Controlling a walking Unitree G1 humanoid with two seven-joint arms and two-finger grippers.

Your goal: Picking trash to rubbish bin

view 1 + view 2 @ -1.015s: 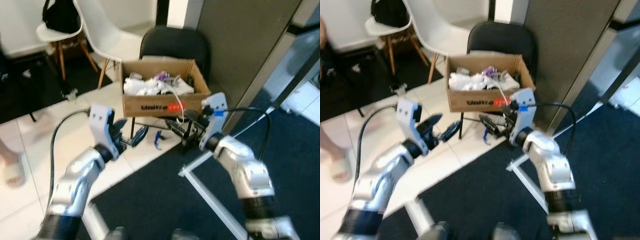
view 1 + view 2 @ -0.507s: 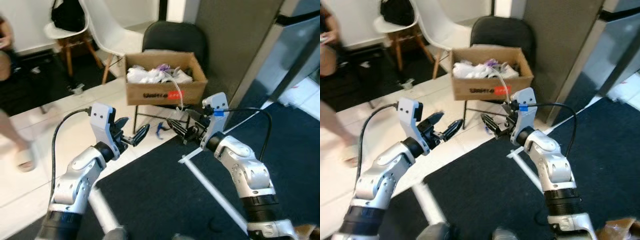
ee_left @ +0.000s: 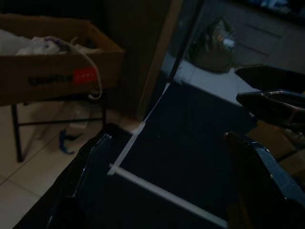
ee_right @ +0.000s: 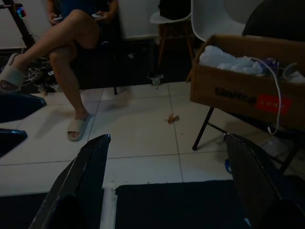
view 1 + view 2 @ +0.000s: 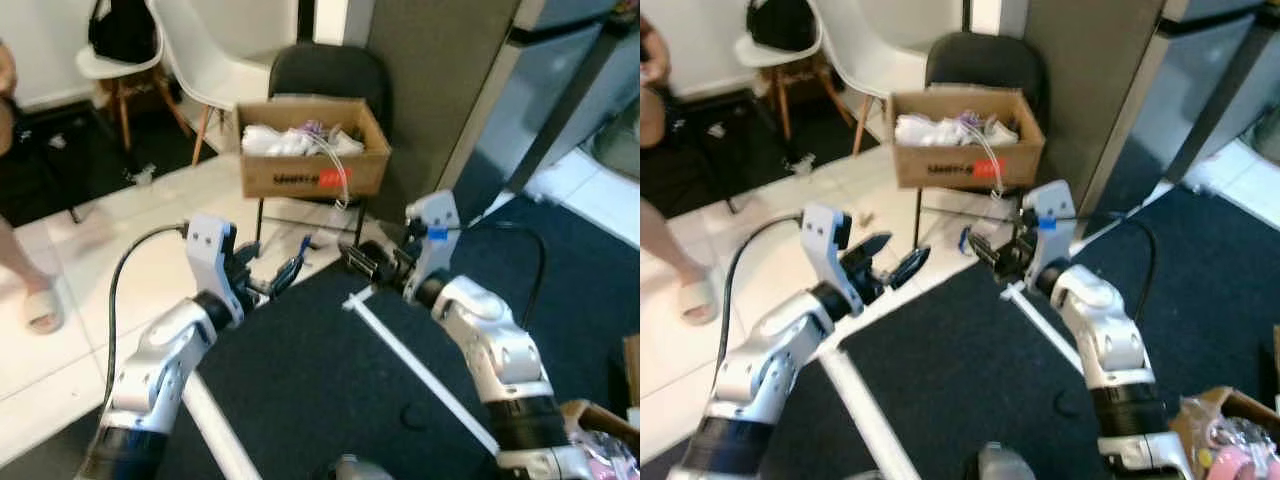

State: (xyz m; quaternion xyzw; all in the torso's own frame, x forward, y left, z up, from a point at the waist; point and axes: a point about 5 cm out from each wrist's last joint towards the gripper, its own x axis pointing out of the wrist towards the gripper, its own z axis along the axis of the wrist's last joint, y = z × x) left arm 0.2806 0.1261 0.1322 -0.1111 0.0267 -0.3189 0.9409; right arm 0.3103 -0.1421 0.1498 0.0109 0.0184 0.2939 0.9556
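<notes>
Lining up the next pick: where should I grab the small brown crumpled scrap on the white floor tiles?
Probably straight from above, pinching across its middle. The small brown crumpled scrap lies low and alone on the white floor tiles, clear of the black chair leg, so no side offers a raised edge.

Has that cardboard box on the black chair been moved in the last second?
No. The cardboard box sits on the black chair exactly as before; the whole picture shifted because the robot's head camera moved.
</notes>
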